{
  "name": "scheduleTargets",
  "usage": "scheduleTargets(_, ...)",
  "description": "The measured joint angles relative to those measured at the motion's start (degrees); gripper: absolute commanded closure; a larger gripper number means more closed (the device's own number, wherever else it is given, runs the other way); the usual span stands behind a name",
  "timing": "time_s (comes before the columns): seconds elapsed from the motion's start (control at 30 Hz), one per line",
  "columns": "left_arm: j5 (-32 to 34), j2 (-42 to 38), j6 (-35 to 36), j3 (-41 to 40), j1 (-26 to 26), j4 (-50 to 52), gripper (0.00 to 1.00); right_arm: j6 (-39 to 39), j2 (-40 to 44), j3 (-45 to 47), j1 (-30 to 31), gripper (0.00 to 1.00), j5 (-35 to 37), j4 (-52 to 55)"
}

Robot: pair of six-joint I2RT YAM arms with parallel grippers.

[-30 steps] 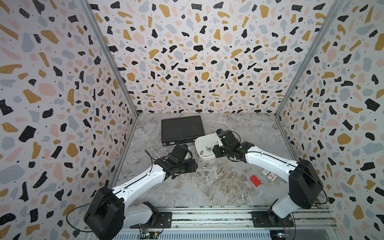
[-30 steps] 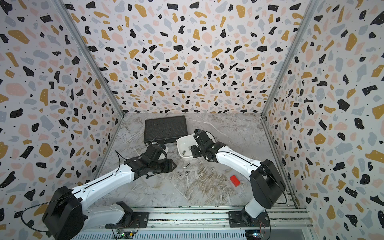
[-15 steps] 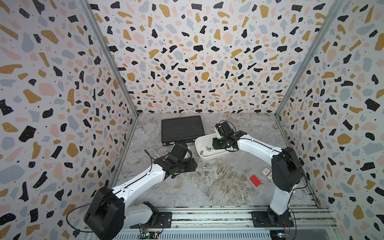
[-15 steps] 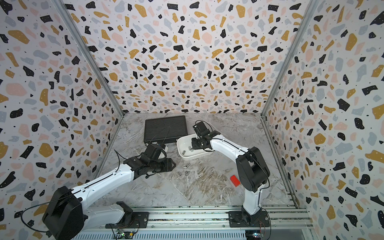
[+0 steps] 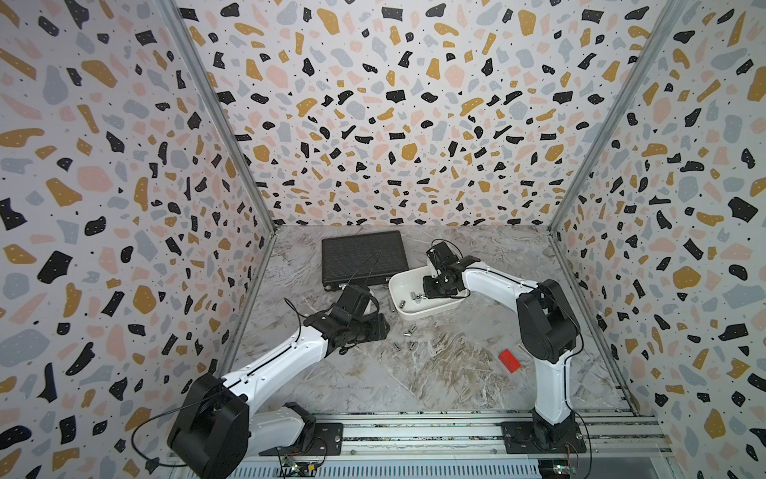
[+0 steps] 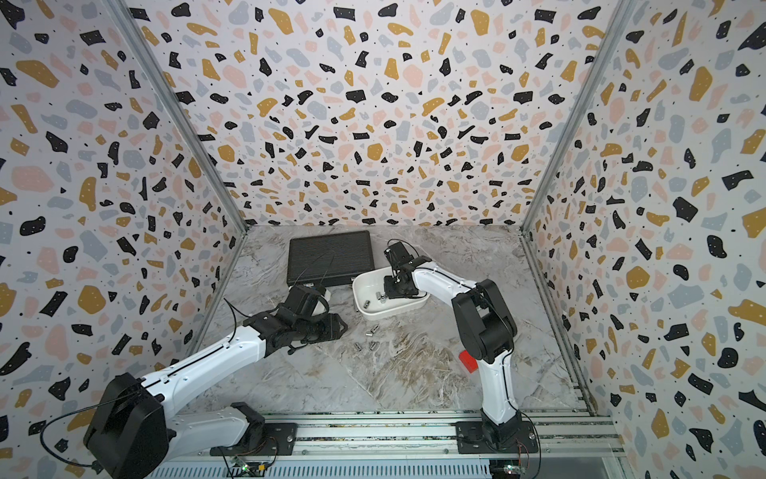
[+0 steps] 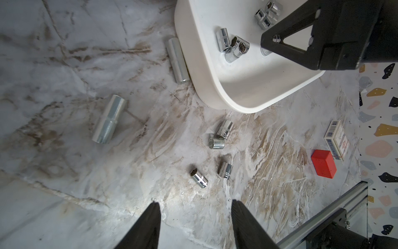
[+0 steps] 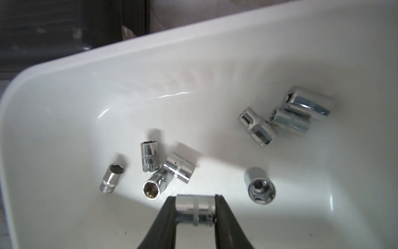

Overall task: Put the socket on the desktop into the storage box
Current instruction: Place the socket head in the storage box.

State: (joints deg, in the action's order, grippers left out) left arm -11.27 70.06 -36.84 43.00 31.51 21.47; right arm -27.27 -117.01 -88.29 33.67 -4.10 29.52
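The step in hand is the drop-off. The right fingers [image 8: 161, 226] are clamped on a short chrome socket [image 8: 195, 210], one finger on each end of it, and they hold it inside the storage box [image 8: 129, 71], low over its white floor. Eight more sockets lie loose in the box: four in a cluster toward 10 o'clock of the held one, one alone at about 2 o'clock, three farther off in that same direction.

In a top view the storage box [image 5: 414, 316] sits on the bench [image 5: 435, 373] at about 12 o'clock of its middle, with a black case [image 5: 364, 257] at the box's 10 o'clock and a red block [image 5: 509, 360] well apart at its 4 o'clock.

The left fingers [image 7: 144, 230] are apart and empty, above the bench. Their camera shows six sockets not yet collected: a slim long one [image 7: 177, 60] lying against the box's outer wall, a thicker long one [image 7: 108, 119] apart from it, and four short ones [image 7: 216, 144] scattered at the box's 6 to 7 o'clock.

The next move, as I judge it, calls for the right fingers to part so the socket settles on the box floor, then to rise straight clear of the rim. A drop from this low should keep it from bouncing out. With six left, the task looks a little over halfway.
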Motion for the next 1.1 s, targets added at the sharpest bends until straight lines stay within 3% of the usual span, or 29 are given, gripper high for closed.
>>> scheduleTargets(0.23, 0.31, 0.00, 0.00, -0.02, -0.70, 0.35, 0.43, -0.04, -1.64, -1.60, -0.37, 0.67, -0.22, 0.50)
scheduleTargets(0.47, 0.46, 0.00, -0.02, -0.22, -1.16, 0.37, 0.43, -0.39, -1.88, -2.21, -0.46, 0.55, -0.20, 0.55)
scheduleTargets(1.1, 0.39, 0.00, -0.02, -0.59, -1.36, 0.31, 0.44, -0.44, 0.44, -1.62, -0.46, 0.56, -0.24, 0.48)
